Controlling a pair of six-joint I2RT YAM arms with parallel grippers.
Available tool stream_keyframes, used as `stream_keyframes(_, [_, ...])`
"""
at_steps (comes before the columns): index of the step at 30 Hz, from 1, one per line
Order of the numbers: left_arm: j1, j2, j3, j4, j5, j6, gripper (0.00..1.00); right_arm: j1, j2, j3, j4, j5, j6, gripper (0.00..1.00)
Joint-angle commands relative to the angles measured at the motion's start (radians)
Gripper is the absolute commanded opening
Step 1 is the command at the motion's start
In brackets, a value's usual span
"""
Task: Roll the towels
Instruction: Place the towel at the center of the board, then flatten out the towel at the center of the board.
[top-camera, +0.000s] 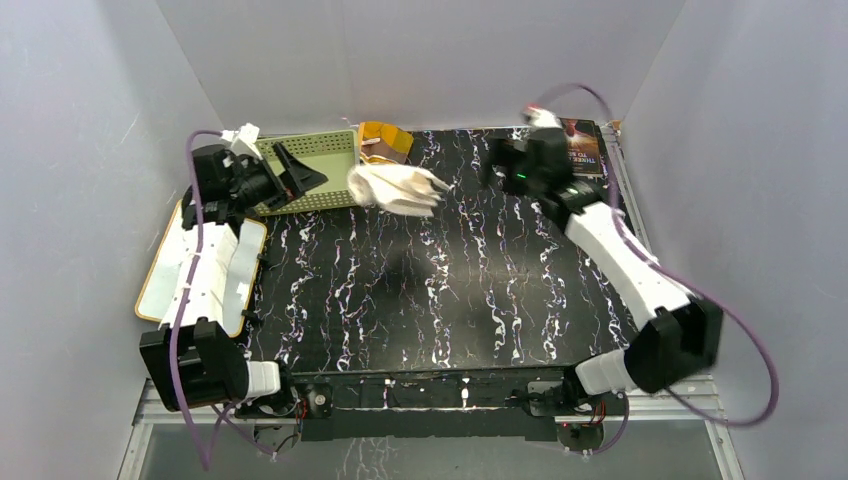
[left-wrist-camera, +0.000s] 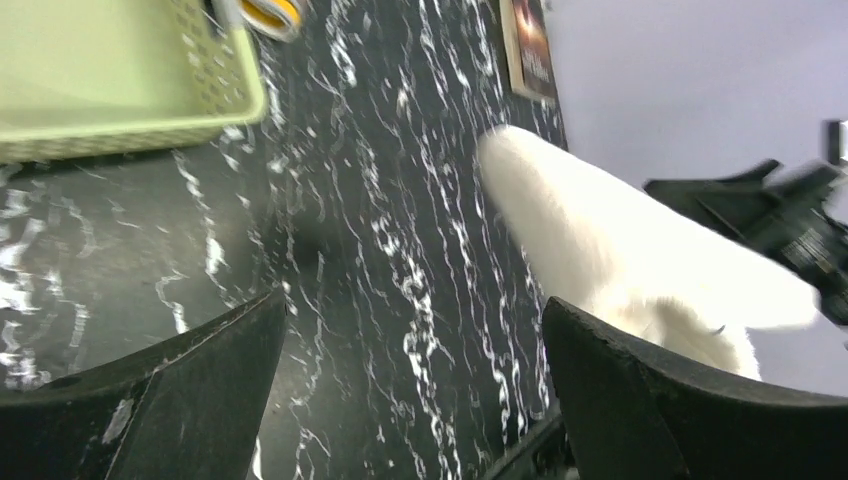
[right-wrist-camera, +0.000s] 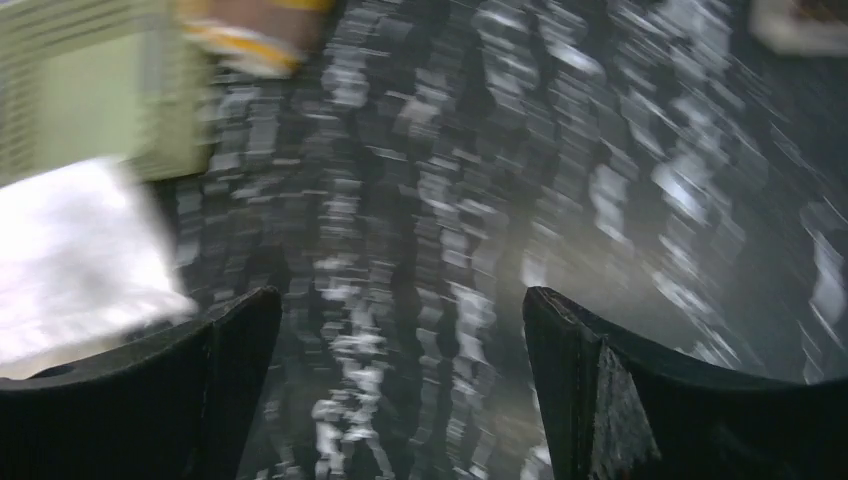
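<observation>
"Where is the white towel (top-camera: 395, 188)?"

"In the air above the black table (top-camera: 420, 310), just beside the green basket (top-camera: 320, 195). It is all bunched up, not a neat roll. It is between the two grippers."

"Is anyone holding it?"

"No. The left gripper (top-camera: 303, 170) is wide open, and nothing is between its fingers. It hangs over the right end of the basket and points at the white towel, which is close to it."

"And the other one?"

"The right gripper (top-camera: 495, 165) is open too, and empty. It is on the other side of the white towel, a little apart from it. The view from its own camera is blurry, but I can see its two fingers standing apart with only the table between them."

"Where is the brown towel (top-camera: 385, 140)?"

"At the back, by the far right corner of the basket. It has an orange-yellow pattern and looks like a short roll. I cannot tell if it touches the basket."

"What else is there?"

"A dark book (top-camera: 585, 145) lies in the far right corner, behind the right arm. A white board (top-camera: 165, 285) with a tan edge lies on the left, under the left arm."
</observation>
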Motion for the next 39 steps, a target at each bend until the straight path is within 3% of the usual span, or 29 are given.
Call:
stream_keyframes(1, [-0.167, 0.001, -0.015, -0.121, -0.021, 0.120, 0.98, -0.188, -0.101, -0.402, 0.102, -0.080, 0.193, 0.93])
stream_keyframes(4, [-0.331, 0.036, -0.038, -0.166, -0.131, 0.141, 0.98, -0.184, -0.104, -0.461, 0.080, -0.087, 0.177, 0.94])
stream_keyframes(7, [-0.464, 0.054, -0.107, -0.098, -0.197, 0.072, 0.96, -0.184, -0.109, -0.468, 0.048, -0.069, 0.140, 0.95])
stream_keyframes(14, [-0.684, 0.186, -0.133, -0.052, -0.387, 0.021, 0.85, -0.176, -0.092, -0.505, 0.038, -0.084, 0.074, 0.93])
stream_keyframes(23, [-0.708, 0.361, -0.081, -0.012, -0.636, 0.033, 0.81, -0.169, 0.114, -0.426, 0.169, -0.209, 0.062, 0.81])
stream_keyframes(28, [-0.709, 0.439, -0.077, 0.071, -0.614, 0.017, 0.81, -0.138, 0.212, -0.374, 0.220, -0.283, 0.049, 0.81])
stream_keyframes(30, [-0.708, 0.446, -0.105, 0.142, -0.592, -0.006, 0.77, -0.123, 0.237, -0.364, 0.236, -0.330, 0.052, 0.71])
stream_keyframes(32, [-0.705, 0.454, -0.115, 0.183, -0.585, -0.011, 0.61, -0.107, 0.275, -0.362, 0.244, -0.344, 0.059, 0.40])
stream_keyframes(33, [-0.701, 0.454, -0.114, 0.190, -0.583, -0.005, 0.44, -0.105, 0.275, -0.364, 0.246, -0.342, 0.061, 0.22])
stream_keyframes(34, [-0.695, 0.451, -0.107, 0.189, -0.577, 0.006, 0.14, -0.104, 0.270, -0.362, 0.245, -0.339, 0.064, 0.05])
stream_keyframes(35, [-0.682, 0.445, -0.090, 0.172, -0.580, 0.013, 0.00, -0.103, 0.259, -0.353, 0.233, -0.334, 0.064, 0.00])
stream_keyframes(39, [-0.571, 0.374, 0.051, 0.077, -0.544, 0.064, 0.00, -0.103, 0.170, -0.178, 0.146, -0.290, 0.036, 0.00])
